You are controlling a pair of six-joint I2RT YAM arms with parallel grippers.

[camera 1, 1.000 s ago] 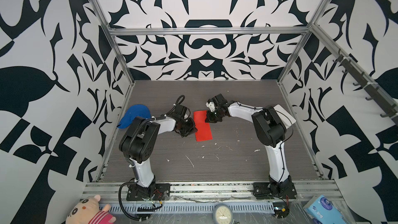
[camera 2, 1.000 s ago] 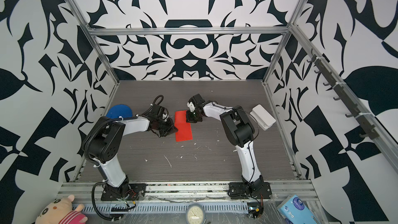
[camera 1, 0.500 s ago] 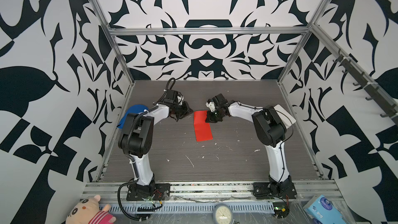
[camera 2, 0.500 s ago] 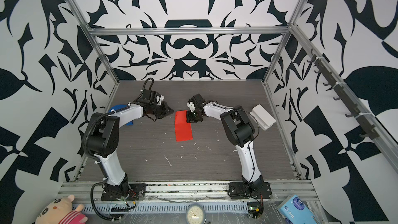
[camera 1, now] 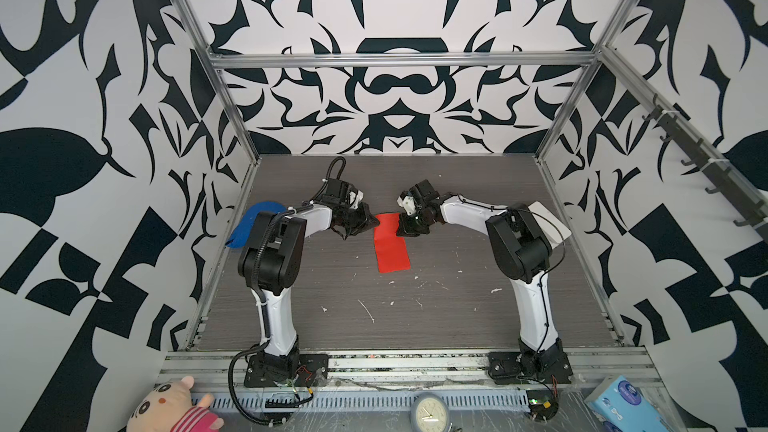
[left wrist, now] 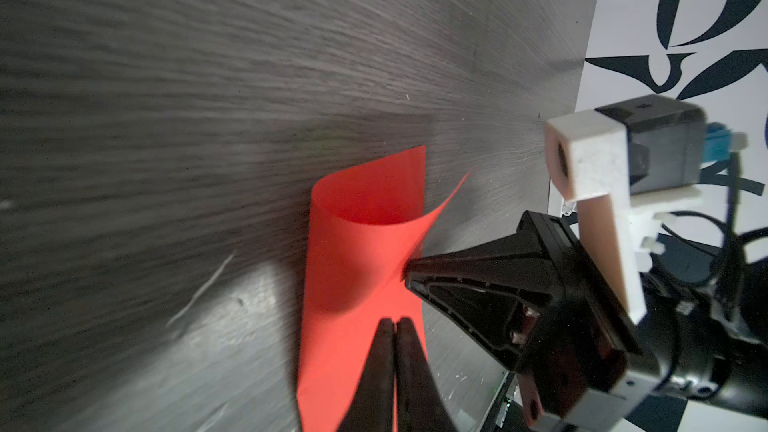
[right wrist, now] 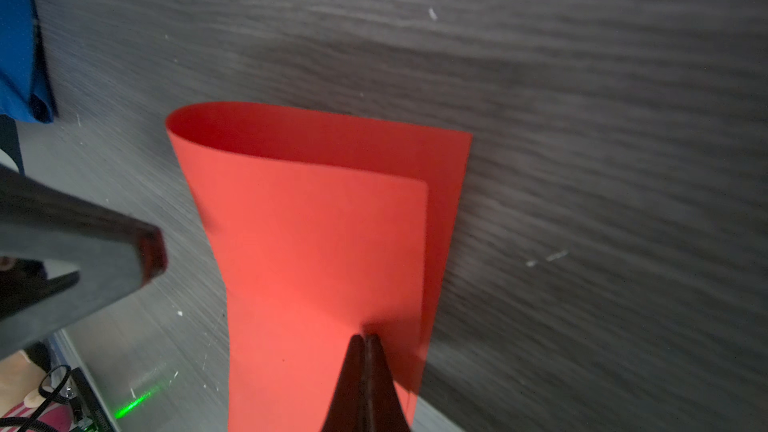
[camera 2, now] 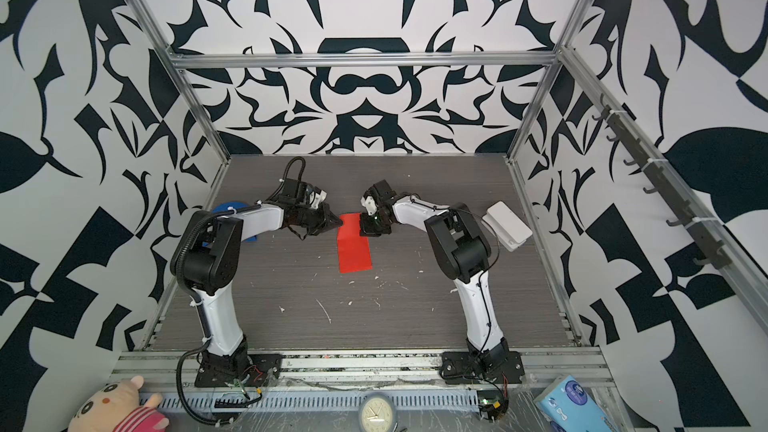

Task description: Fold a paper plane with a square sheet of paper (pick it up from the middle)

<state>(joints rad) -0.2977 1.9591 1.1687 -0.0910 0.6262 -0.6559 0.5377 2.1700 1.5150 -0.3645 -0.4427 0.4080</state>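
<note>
**Sheet of paper** (camera 1: pixel 392 245): bright red. It lies on the dark wood-grain surface (camera 1: pixel 415 309) between the two arms. It is doubled over, so both top views show a long strip.
- The fold is not creased at its far end. In the right wrist view the sheet of paper (right wrist: pixel 316 234) bends in a rounded loop, and its upper layer stops short of the lower one along the open side.
- In the left wrist view one corner of the upper layer curls up.

**Right pincer** (camera 1: pixel 401 231): clenched. Its tips bear on the upper layer near the open edge, at the strip's far end. Whether any paper is nipped between them cannot be told.

**Left pincer** (camera 1: pixel 375 221): clenched. Its tip is at the far corner on the fold side, and the left wrist view puts it over the red. Whether it touches the paper cannot be told.

**Blue cap** (camera 1: pixel 253 222): lies behind the left arm, well apart from the sheet.
</note>
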